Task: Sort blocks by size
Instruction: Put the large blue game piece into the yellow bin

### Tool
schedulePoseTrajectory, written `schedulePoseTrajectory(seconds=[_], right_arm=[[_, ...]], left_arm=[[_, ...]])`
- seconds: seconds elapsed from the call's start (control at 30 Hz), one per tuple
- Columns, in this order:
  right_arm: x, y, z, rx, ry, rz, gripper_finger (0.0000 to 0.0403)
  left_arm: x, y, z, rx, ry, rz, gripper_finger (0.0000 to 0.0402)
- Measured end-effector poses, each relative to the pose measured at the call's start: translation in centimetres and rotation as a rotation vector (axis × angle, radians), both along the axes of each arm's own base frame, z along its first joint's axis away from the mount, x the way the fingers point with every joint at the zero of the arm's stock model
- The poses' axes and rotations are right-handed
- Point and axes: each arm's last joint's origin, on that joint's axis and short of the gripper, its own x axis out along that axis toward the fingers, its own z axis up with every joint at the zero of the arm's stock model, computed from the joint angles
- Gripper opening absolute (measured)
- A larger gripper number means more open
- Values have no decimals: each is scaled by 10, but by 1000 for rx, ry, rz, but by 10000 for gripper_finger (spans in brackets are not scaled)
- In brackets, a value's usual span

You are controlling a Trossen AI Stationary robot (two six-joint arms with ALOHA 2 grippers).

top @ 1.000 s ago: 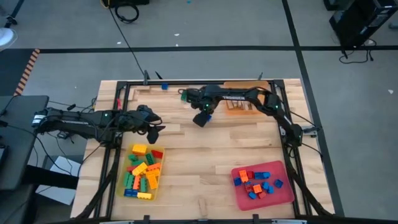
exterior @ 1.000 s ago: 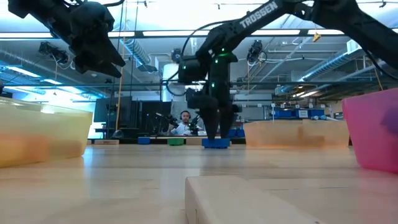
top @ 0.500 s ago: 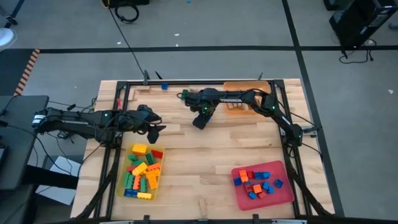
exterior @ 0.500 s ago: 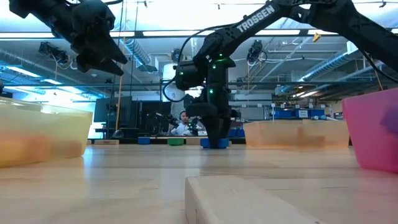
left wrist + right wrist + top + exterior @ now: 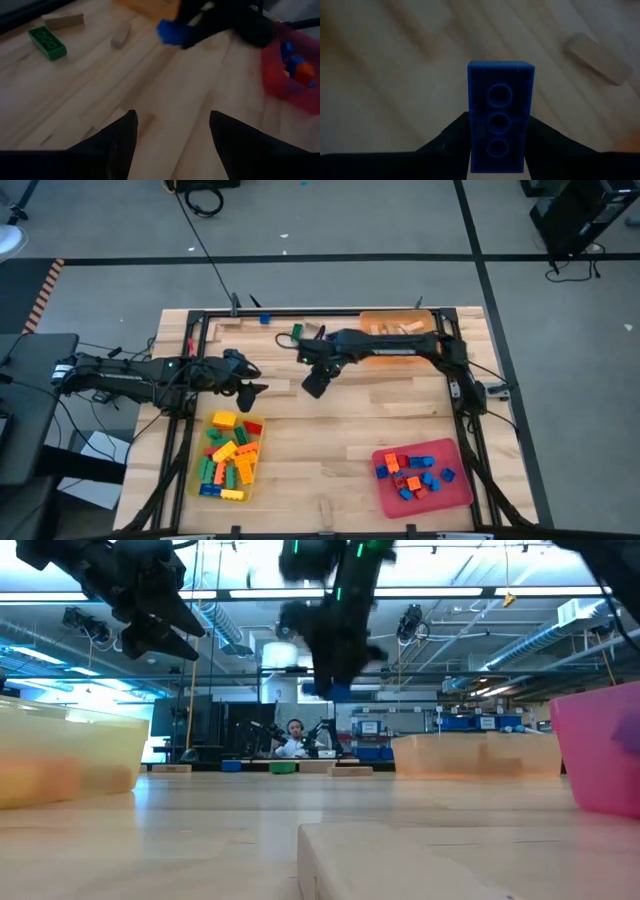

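Risen off the table, the right end effector (image 5: 497, 150) clamps a blue brick (image 5: 500, 112).

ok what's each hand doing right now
left hand: open, empty, above the table by the yellow tray.
right hand: shut on the blue brick, lifted off the table.

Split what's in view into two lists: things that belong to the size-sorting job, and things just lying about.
Job:
blue brick, clamped in the right gripper, lifted off the table
green brick, loose
tan wooden pieces, loose
bricks in yellow tray, red tray, orange tray
left gripper, open, waiting above yellow tray

Lying about:
cables on floor
person beyond table
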Motion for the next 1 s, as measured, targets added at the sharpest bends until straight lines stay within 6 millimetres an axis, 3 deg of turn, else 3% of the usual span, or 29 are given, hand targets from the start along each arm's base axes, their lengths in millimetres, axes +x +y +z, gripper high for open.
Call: schedulePoseTrajectory(seconds=[0.3,0.5,0.63,0.8,1.0], right_arm=[[-19,73,78,-148,-277,63,150],[-28,105,105,-164,-417,128,150],[-29,123,107,-228,-461,139,150],[-22,144,96,-252,-556,178,150],[-13,140,68,-223,-684,177,150]], left_arm=[[5,-2,8,-99,-114,-12,255],[14,-6,29,21,-323,-218,254],[16,-8,37,113,-392,-310,255],[17,-8,37,130,-390,-334,255],[26,-10,29,92,-350,-404,255]])
